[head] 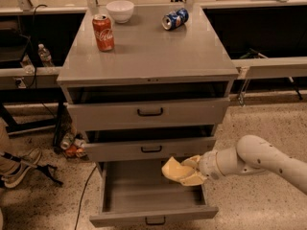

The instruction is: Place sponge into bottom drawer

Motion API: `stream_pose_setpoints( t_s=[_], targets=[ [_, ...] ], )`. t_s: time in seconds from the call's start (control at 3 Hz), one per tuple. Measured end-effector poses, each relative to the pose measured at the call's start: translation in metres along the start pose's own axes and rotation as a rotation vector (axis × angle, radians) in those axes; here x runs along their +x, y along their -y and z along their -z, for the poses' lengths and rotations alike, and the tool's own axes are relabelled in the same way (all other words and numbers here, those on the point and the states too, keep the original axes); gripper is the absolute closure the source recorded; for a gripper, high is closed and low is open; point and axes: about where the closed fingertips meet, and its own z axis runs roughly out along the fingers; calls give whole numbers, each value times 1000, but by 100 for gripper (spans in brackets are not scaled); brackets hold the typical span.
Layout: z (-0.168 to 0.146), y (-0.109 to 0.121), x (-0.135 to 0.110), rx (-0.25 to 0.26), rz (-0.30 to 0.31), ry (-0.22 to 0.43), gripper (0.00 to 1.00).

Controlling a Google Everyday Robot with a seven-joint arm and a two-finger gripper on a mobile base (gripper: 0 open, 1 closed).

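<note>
Lab: metal cabinet (pixel 144 56), workbenches (pixel 273 66), speckled floor (pixel 261 123); gripper (pixel 186 173) with sponge (pixel 171 169) over bottom drawer (pixel 144 193)

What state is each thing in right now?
hand: shut on sponge, over bottom drawer
sponge: held, not yet released
bottom drawer: pulled well out
middle drawer: slightly out
top drawer: slightly out
red can: upright
blue can: on its side
bowl: upright
</note>
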Motion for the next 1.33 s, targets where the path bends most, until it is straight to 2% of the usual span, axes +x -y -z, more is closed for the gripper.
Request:
stream_pose_setpoints(
  t_s=[0.33, 0.67, 1.0, 1.33],
  targets=[
    [-11, 1, 9, 2, -35, 15, 100],
    [-64, 5, 45, 7, -130, 26, 100],
    [-137, 19, 91, 44, -263, 55, 100],
    [-188, 29, 117, 77, -358, 94, 100]
  ],
)
